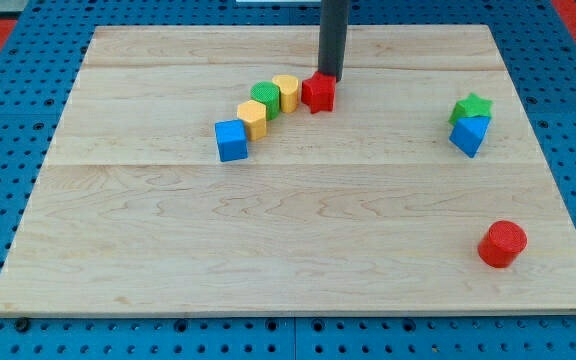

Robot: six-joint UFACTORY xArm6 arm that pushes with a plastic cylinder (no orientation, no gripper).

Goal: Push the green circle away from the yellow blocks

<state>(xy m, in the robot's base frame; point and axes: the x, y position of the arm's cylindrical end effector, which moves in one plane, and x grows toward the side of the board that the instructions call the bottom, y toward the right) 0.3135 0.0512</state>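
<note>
My tip [329, 78] is resting at the top edge of the red block [318, 93], touching or just beside it; being a bare rod, it is clamping on nothing and carrying nothing. The green circle [264, 97] is sitting in a diagonal chain near the board's upper middle, wedged between two yellow blocks: one [287, 91] on its right, one [254, 118] at its lower left, both apparently touching it. The chain is ending in a blue cube [231, 140] at the lower left and the red block at the right. The red block's shape is hard to resolve, possibly a star. Because the circle is flanked on both sides, I judge that a push across the chain is needed, toward the view's top or bottom. A green star [472, 106] and a blue block [469, 134] are lying close together, and a red cylinder [502, 243] apart from them, at the right of the wooden board [288, 260].
</note>
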